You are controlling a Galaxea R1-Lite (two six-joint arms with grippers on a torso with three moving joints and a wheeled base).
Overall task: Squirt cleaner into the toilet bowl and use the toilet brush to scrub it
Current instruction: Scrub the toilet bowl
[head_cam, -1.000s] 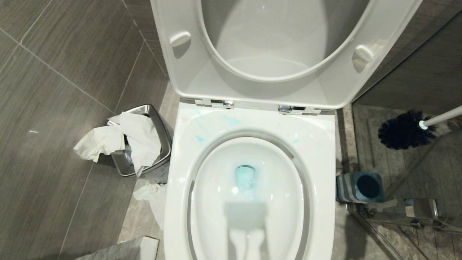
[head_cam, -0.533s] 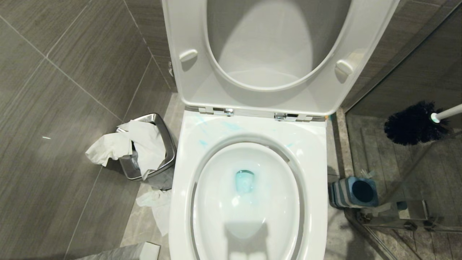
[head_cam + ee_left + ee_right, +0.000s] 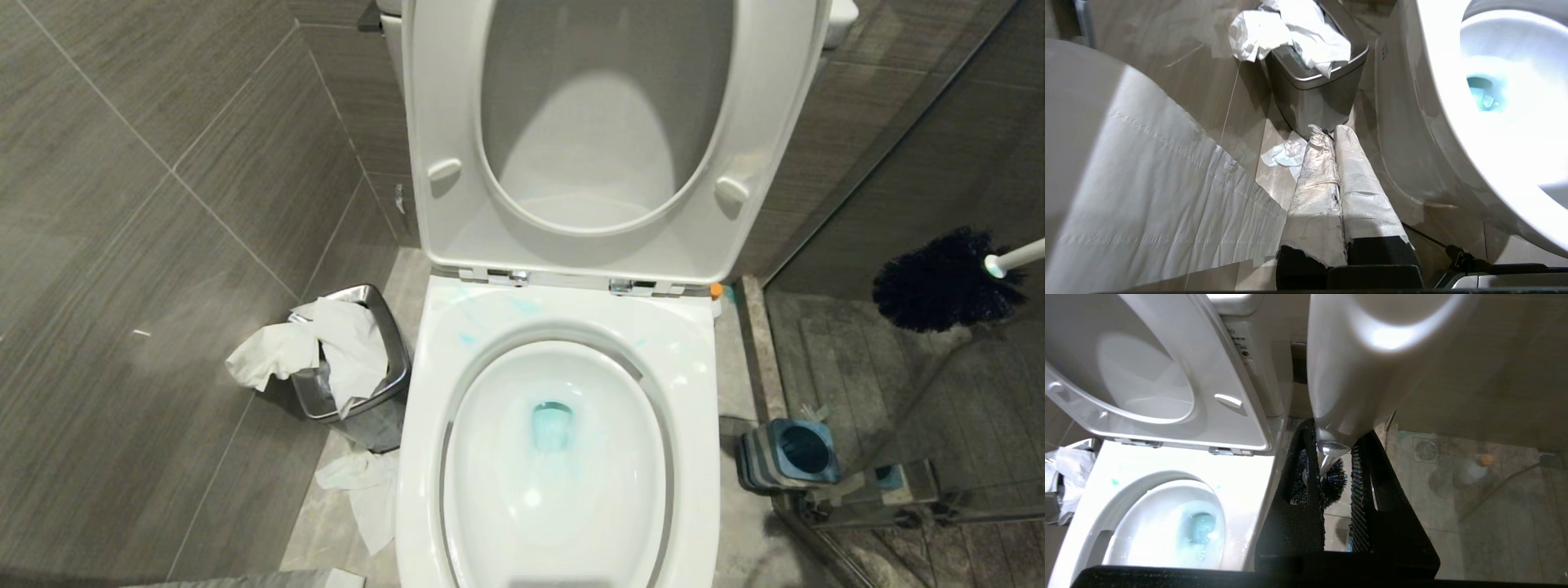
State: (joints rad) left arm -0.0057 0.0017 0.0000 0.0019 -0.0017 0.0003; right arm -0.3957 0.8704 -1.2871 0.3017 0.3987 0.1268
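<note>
The white toilet bowl point(image 3: 702, 367) stands open, seat and lid raised. Turquoise cleaner point(image 3: 553, 425) tints the water in the drain, and faint smears of it mark the back of the rim. The toilet brush, with its dark bristle head point(image 3: 943, 279), hangs in the air to the right of the bowl, above the shower floor. In the right wrist view my right gripper point(image 3: 1336, 435) is shut on the brush's white handle point(image 3: 1355, 367), the bristles point(image 3: 1327, 484) beyond its tips. My left gripper point(image 3: 1327, 132) is shut and empty, low beside the bowl's outer wall point(image 3: 1412, 155).
A steel bin point(image 3: 359, 384) stuffed with white tissue stands left of the bowl, with more tissue point(image 3: 363, 482) on the floor. The blue-grey brush holder point(image 3: 792, 453) sits right of the bowl by a glass partition's metal hinge point(image 3: 890, 490). A toilet paper strip point(image 3: 1147, 196) hangs near my left gripper.
The head camera has risen, so the whole scene has slid down and shrunk. The grey shadow in the bowl has almost left the view. The brush hangs slightly farther above its holder.
</note>
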